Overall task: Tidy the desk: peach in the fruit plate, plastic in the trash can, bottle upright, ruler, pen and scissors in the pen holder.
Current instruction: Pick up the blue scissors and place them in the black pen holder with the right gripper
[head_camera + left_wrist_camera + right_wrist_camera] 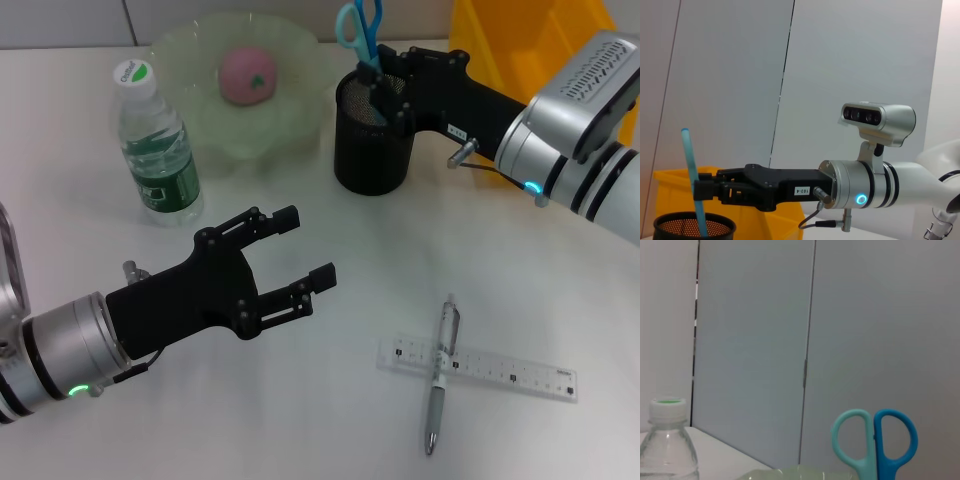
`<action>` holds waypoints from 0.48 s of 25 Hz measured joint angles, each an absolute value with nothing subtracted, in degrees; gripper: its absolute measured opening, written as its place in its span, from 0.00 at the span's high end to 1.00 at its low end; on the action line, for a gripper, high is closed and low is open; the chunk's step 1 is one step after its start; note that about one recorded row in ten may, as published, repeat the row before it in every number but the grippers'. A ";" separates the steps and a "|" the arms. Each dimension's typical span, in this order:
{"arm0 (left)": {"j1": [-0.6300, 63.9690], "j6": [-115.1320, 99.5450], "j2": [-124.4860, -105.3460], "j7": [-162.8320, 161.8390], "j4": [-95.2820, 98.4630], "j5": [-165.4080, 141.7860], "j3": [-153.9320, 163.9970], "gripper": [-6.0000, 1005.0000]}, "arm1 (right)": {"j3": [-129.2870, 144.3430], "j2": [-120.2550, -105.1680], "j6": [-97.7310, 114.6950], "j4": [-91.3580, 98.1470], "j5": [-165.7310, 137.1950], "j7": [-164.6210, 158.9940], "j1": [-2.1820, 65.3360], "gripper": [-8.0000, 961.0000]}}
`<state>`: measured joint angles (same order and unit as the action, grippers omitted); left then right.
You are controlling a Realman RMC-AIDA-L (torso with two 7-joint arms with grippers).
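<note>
A: Right tool [378, 88]?
B: At the far side of the tabletop [300, 420], right of centre, over the rim of the black mesh pen holder [372, 140]. Clamped on the blue-handled scissors [360, 30], blades down inside the holder, handle loops sticking up above the rim. Confirmed in the left wrist view: black fingers [707, 191] pressed against the blue blade above the mesh cup.

A: Left tool [305, 250]?
B: Hovering over the tabletop just left of the middle, fingers spread wide apart, holding nothing, pointing toward the middle.

A: Peach?
B: Pink peach [247, 74] already lying in the pale green translucent fruit plate [290, 120], at the far edge, left of the pen holder, close beside it.

A: Bottle?
B: Clear plastic water bottle with green label and white cap [155, 145], standing upright just left of the fruit plate, toward the far left corner.

A: Ruler and pen?
B: Not yet in the holder. Clear plastic ruler [520, 378] flat on the tabletop near the right end of the near edge. Silver pen [441, 375] lying across it, crossing over the ruler's left part, tip toward the near edge.

A: Anything else?
B: Yellow plastic bin [520, 40] beyond the far right corner, behind the right arm. Plastic scrap and trash can: cannot tell, neither recognisable here.
</note>
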<state>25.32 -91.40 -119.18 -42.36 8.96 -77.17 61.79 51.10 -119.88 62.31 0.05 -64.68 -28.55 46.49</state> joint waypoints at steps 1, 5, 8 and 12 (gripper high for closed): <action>25.32 -91.40 -119.18 -42.36 8.96 -77.17 61.79 0.22 | 50.85 -119.88 62.31 0.02 -64.68 -28.57 46.44 0.75; 25.32 -91.40 -119.18 -42.36 8.96 -77.17 61.79 0.22 | 50.21 -119.88 62.46 -0.11 -64.68 -28.57 46.16 0.74; 25.27 -91.41 -119.18 -42.36 8.96 -77.17 61.78 0.22 | 49.96 -119.88 62.91 -0.16 -64.68 -28.56 45.93 0.74; 25.22 -91.44 -119.18 -42.32 8.96 -77.17 61.78 0.22 | 49.97 -119.88 63.12 -0.17 -64.68 -28.46 45.68 0.74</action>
<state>25.22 -91.44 -119.18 -42.32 8.96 -77.17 61.78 49.97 -119.88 63.12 -0.17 -64.68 -28.46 45.68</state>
